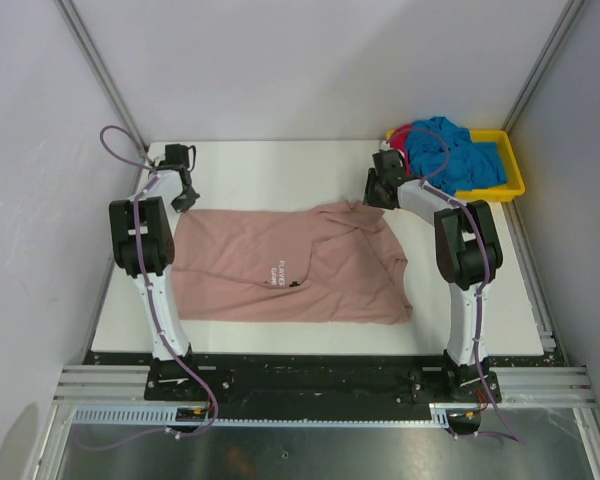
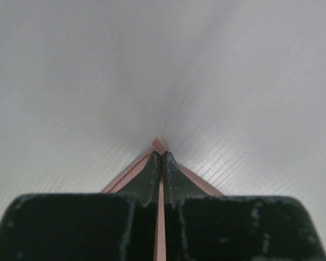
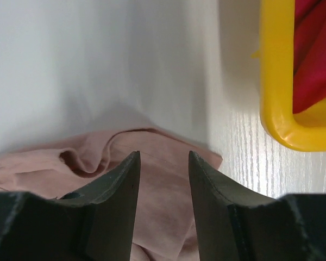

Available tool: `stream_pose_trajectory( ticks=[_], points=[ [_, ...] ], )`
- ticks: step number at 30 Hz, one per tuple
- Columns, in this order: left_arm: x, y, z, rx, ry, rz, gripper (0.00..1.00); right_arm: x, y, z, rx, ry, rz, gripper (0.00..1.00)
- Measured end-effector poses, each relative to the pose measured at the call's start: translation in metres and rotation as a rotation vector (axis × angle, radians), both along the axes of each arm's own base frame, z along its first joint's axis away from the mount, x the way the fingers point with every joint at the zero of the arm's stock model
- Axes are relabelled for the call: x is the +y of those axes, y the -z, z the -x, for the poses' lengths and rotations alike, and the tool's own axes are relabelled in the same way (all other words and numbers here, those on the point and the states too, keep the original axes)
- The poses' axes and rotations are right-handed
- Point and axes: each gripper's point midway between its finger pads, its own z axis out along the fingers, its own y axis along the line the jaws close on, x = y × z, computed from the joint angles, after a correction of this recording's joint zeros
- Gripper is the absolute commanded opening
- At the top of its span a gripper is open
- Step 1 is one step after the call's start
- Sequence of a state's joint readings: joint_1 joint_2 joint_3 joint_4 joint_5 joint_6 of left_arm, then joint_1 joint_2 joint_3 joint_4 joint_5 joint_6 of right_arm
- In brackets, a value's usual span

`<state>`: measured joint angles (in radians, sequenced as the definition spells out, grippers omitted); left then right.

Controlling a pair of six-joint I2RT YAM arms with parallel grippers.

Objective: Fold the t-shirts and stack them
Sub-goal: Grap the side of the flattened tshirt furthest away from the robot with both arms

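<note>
A dusty pink t-shirt (image 1: 290, 265) with small white chest print lies spread on the white table between the arms. My left gripper (image 1: 187, 193) is at its far left corner, shut on a pink corner of the shirt (image 2: 159, 145). My right gripper (image 1: 376, 190) is open over the shirt's rumpled far right edge (image 3: 163, 185), a finger on each side of a fold. A bright blue t-shirt (image 1: 458, 155) and a red one (image 3: 315, 60) lie heaped in the yellow tray.
The yellow plastic tray (image 1: 500, 189) stands at the far right corner of the table, close to my right gripper; its rim (image 3: 276, 81) shows in the right wrist view. White walls enclose the table at the back and sides.
</note>
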<state>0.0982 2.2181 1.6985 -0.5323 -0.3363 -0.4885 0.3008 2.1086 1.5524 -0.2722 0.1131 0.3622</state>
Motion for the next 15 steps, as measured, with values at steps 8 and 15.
stream_pose_trajectory(
  ticks=[8, 15],
  points=[
    [0.0, 0.0, 0.0, 0.0, 0.0, 0.001, 0.0, -0.016, 0.014, 0.012, 0.061, 0.049, 0.07, 0.46],
    [0.0, 0.0, 0.0, 0.0, 0.0, 0.002, 0.0, -0.019, 0.018, 0.012, 0.08, 0.063, 0.088, 0.48]
  ],
)
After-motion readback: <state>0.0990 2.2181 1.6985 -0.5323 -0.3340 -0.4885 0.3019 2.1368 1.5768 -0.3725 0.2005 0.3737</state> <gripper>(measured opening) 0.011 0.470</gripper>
